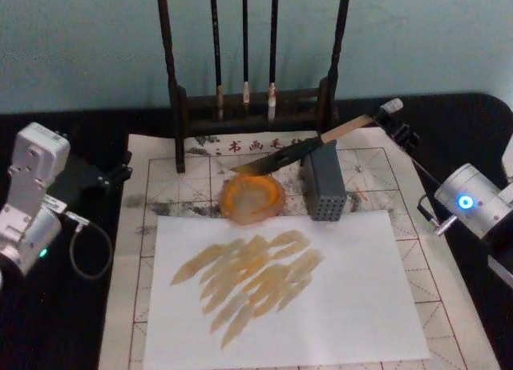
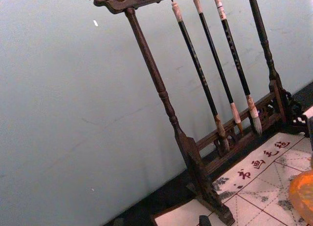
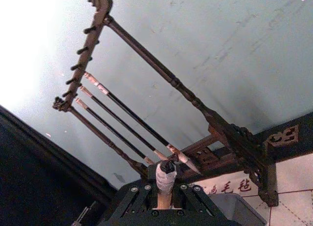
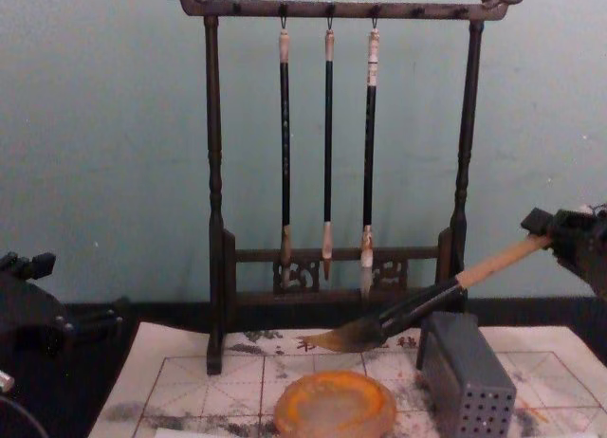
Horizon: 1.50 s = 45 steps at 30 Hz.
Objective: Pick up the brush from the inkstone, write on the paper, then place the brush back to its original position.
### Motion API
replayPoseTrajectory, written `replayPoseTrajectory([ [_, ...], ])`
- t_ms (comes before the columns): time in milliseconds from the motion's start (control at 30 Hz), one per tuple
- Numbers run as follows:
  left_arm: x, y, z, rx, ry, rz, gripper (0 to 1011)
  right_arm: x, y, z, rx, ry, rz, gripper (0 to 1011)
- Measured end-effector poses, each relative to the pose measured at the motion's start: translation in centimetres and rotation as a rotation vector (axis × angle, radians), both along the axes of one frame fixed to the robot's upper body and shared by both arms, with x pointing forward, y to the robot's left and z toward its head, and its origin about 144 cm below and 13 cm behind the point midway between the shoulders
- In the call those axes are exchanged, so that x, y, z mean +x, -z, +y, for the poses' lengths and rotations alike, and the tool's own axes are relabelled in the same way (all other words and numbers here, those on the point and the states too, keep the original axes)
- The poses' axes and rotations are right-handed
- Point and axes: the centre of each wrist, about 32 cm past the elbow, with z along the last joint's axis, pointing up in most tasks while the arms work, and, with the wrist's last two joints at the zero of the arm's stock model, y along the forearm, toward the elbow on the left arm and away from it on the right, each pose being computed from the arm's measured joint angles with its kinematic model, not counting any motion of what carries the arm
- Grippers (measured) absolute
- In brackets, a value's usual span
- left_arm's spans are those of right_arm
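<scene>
Red characters [image 1: 260, 145] 书画毛毡 head the paper [image 1: 160, 186]; right gripper [image 4: 560, 235] clamps the brush [image 1: 337, 134] above the inkstone [image 1: 252, 200].

The grey block [image 1: 324, 180] and brush rack [image 1: 253, 106] crowd the inkstone [image 1: 252, 200]; the white sheet [image 1: 353, 306] in front lies open

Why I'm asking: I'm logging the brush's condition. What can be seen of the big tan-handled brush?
The brush has a thick tan, wooden-looking handle, a whitish end, a dark ferrule and bushy dark bristles that are brownish at the tip. It slopes down from the right gripper, which is shut on its upper end. The bristles hang just above the inkstone, apart from it in the chest view. The ferrule passes close over the grey perforated block; whether they touch cannot be told.
</scene>
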Motion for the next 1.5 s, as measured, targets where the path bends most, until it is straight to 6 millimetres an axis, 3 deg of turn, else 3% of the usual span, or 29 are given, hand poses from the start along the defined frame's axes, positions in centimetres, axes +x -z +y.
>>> replayPoseTrajectory([
  [833,0.0,0.0,0.0,0.0,0.0,0.0,1001,-3.4,-4.7,-4.2,-0.16,-0.118,-0.035,181],
  [1500,0.0,0.0,0.0,0.0,0.0,0.0,1001,-3.9,-5.7,-5.0,-0.22,-0.329,-0.039,181],
])
